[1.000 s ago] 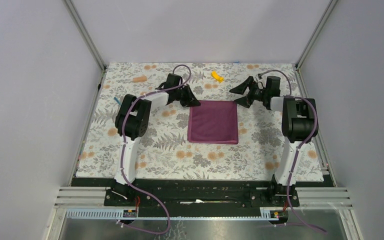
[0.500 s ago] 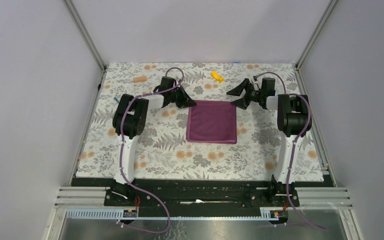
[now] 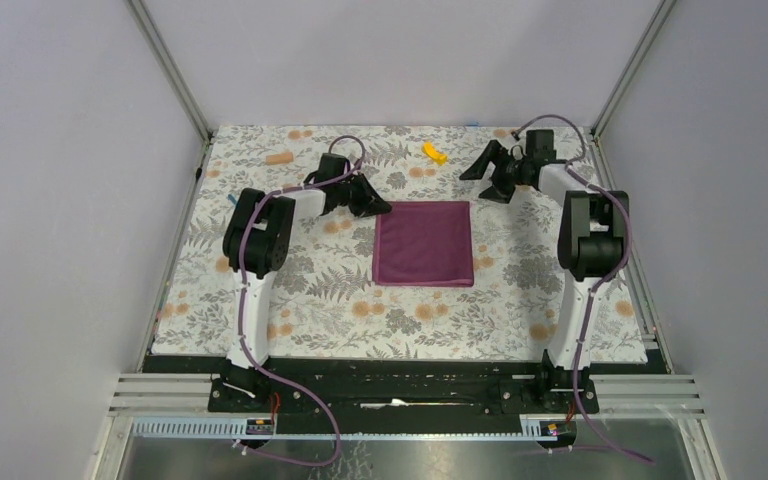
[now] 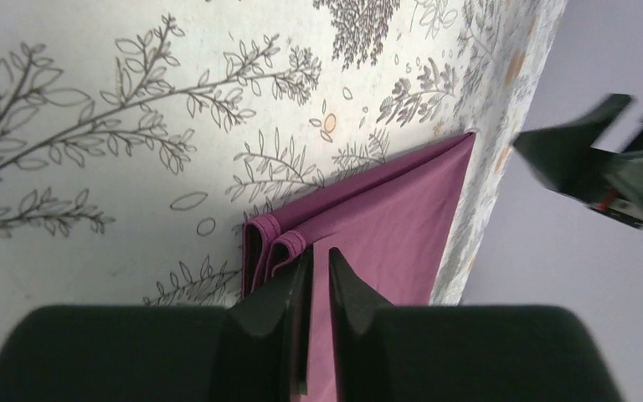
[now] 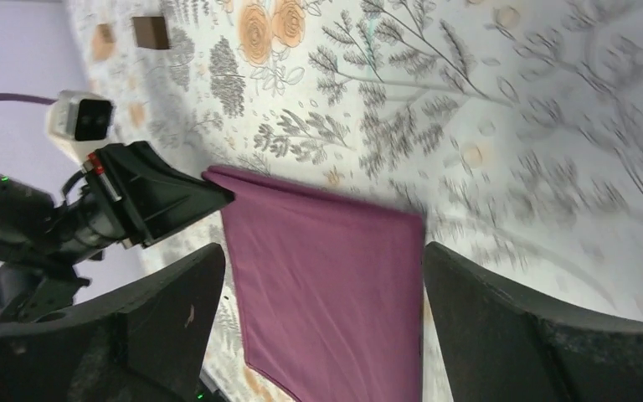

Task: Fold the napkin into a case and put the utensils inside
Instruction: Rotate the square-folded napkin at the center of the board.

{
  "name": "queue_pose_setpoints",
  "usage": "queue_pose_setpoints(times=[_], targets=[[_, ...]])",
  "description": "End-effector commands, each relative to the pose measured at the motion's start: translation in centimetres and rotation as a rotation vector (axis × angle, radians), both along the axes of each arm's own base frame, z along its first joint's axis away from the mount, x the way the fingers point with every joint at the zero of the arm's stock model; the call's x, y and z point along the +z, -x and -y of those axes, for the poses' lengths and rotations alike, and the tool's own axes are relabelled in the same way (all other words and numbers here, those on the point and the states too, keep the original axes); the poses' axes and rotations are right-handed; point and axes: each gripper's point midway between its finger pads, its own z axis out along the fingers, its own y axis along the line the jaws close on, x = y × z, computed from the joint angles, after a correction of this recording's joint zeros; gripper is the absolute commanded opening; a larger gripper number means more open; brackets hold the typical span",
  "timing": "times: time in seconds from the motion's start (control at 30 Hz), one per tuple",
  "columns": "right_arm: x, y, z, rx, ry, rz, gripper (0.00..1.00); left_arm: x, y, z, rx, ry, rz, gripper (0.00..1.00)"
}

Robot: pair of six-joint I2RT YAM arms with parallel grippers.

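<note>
The napkin (image 3: 425, 243) lies flat in the middle of the floral cover (image 3: 340, 300), a neat rectangle already doubled over; the left wrist view shows stacked layers at its far left corner. Judgement: the folding step is in hand and the case is not yet finished, as no pocket opening can be seen. The left gripper (image 4: 318, 255) sits at that far left corner, jaws almost pressed together with only a thin slit between them. Whether a layer of cloth is caught in the slit cannot be told. The right gripper (image 3: 487, 178) hangs beyond the far right corner, apart from the cloth, jaws spread wide and holding nothing. The next move appears to be for the left gripper to open and back away from its corner, while the right gripper comes in over the napkin's right side. The utensils are not clearly found. A bluish sliver (image 3: 232, 201) beside the left arm may be one handle, but it is too small to confirm. They must be located before any loading. Farther off, a yellow piece (image 3: 434, 152) and a brown block (image 3: 279, 158) lie near the far edge, well apart from the napkin and obstructing nothing.
</note>
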Motion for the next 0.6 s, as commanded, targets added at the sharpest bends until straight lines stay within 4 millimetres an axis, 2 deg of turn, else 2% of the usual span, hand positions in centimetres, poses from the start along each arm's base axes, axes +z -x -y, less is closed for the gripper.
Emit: queue_pose_setpoints(times=[0.0,0.1,0.17,0.23,0.27,0.33,0.37,0.53,0.57], targets=[[7.4,3.6,1.2,-0.009,0.271,0.058,0.95,4.9,-0.3,-0.1,-0.031,-0.017,0.089,0.21],[6.8,8.5,-1.5,0.069,0.320,0.030,0.97,9.5,0.4,1.3,-0.082,0.042,0.156,0.38],[5.8,12.0,-4.1,0.141,0.329,0.012,0.93,13.0,0.9,1.7,-0.103,0.060,0.220,0.47],[4.9,14.7,-5.8,0.192,0.356,0.005,0.80,15.2,1.7,1.6,-0.116,0.058,0.261,0.52],[4.3,15.5,-6.1,0.193,0.374,-0.002,0.65,15.9,2.4,1.4,-0.122,0.056,0.274,0.53],[3.2,16.5,-6.5,0.178,0.404,-0.011,0.36,17.2,3.7,0.8,-0.125,0.044,0.306,0.56],[2.8,16.9,-6.8,0.180,0.419,-0.013,0.29,17.6,4.5,0.5,-0.128,0.035,0.324,0.57],[1.0,17.4,-9.8,0.214,0.491,-0.003,0.00,18.0,8.8,-0.2,-0.167,0.006,0.353,0.60],[0.6,17.4,-10.4,0.217,0.508,-0.002,0.00,17.7,9.7,-0.3,-0.176,-0.009,0.354,0.60]])
